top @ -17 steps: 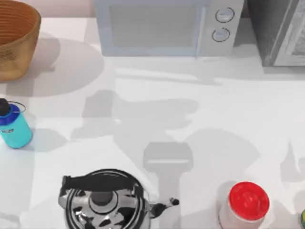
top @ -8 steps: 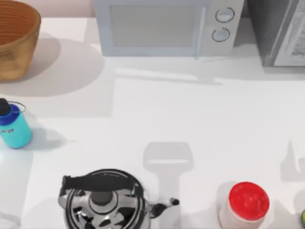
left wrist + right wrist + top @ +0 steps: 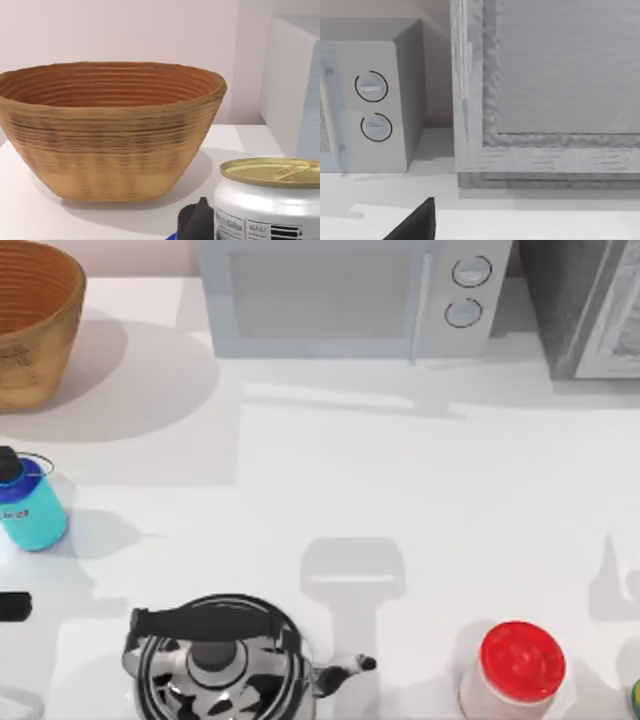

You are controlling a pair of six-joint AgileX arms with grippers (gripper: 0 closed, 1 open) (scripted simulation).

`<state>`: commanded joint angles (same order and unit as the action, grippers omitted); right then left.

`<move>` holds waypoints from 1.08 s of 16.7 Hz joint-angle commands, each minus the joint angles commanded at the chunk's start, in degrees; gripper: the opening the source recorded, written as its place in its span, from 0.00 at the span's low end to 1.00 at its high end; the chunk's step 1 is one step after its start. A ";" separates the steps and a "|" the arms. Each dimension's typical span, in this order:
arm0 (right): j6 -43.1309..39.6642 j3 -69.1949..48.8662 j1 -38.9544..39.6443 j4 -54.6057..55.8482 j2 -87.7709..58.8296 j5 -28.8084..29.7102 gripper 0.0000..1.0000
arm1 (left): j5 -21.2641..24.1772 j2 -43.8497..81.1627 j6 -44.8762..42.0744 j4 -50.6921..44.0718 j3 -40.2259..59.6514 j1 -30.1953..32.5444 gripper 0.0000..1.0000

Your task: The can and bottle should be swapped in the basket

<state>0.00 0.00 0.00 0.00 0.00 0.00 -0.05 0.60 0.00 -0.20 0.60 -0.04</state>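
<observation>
In the top view, the basket is seen at the far left corner of the tabletop. The bottle stands upright on the tabletop nearer than the basket, close to the left edge and well apart from the basket. A dark piece at the left edge, nearer than the bottle, is taken for part of the left gripper; whether it is released or clenched cannot be told. A shiny kettle and a red-lidded jar are placed along the near edge, and a microwave and a grey cabinet along the far edge.

In the left wrist view, the basket is shown upright on the tabletop. The can is seen upright and close to the camera, nearer than the basket and outside it; its base is cut off, so it cannot be told whether it is held. A dark shape lies just beside it.

In the right wrist view, the microwave and the cabinet are faced. A dark wedge is taken for part of the right gripper; its state cannot be told.
</observation>
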 joint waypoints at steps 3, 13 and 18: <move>0.00 0.00 0.00 0.00 0.00 0.00 1.00 | 0.05 -0.60 0.00 0.20 -0.60 0.04 0.00; 0.00 0.00 0.00 0.00 0.00 0.00 1.00 | 3.49 10.94 -0.23 6.54 4.51 -0.12 0.00; 0.00 0.00 0.00 0.00 0.00 0.00 1.00 | 13.03 32.66 -0.57 18.90 14.09 2.50 0.00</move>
<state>0.00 0.00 0.00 0.00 0.00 0.00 12.98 33.26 -0.57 18.71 14.68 2.46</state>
